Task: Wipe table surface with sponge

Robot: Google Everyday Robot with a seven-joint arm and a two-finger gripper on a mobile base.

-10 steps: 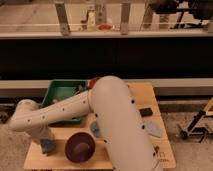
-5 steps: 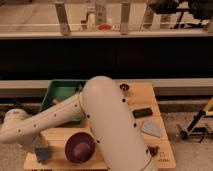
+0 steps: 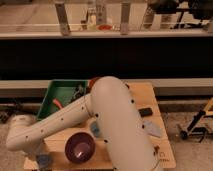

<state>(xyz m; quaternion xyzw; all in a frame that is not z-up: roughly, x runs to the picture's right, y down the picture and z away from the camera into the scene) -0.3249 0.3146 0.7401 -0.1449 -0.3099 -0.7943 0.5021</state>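
Observation:
The light tan table surface [image 3: 145, 97] fills the middle of the camera view. My white arm reaches from the lower right, bends at a large elbow and runs down to the lower left. My gripper [image 3: 41, 158] is low at the table's front left corner. A small dull blue-grey block, the sponge [image 3: 45, 161], shows right at the gripper's tip, level with the tabletop. Whether it is held is not visible. A dark maroon bowl [image 3: 80, 147] sits just right of the gripper.
A green bin [image 3: 59, 95] with small items stands at the back left. A blue object [image 3: 94, 129] peeks out beside my forearm. A flat pale grey-blue wedge [image 3: 153, 128] and a small black object [image 3: 145, 112] lie at the right. A yellow-and-black stand [image 3: 200, 122] is on the floor at the right.
My arm has swung left and toward the table's front edge. The gripper has moved from the left front area to the front left corner.

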